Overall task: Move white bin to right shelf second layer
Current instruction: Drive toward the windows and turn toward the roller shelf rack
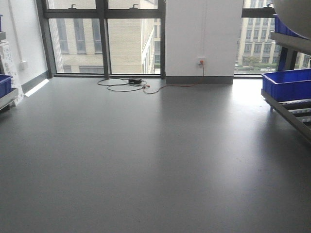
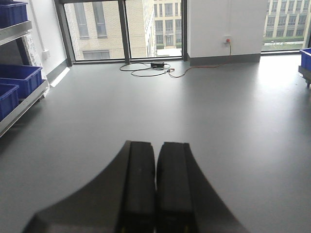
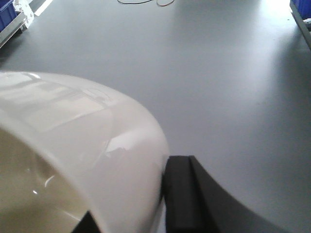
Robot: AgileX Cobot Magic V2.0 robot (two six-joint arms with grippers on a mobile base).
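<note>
- My right gripper [image 3: 131, 218] is clamped on the white bin [image 3: 73, 145], pinching its wall near the rim; the bin bulks to the gripper's left.
- My left gripper [image 2: 156, 194] is closed on nothing.
- The right shelf second layer [image 1: 301, 109] lies right of and below the carried bin, so the right arm is nearer.
- A blue crate [image 1: 286, 82] occupies its far end; the nearer rollers look free.

Floor [image 1: 146, 160] lies open ahead; blue crates [image 1: 286, 83] flank both sides
</note>
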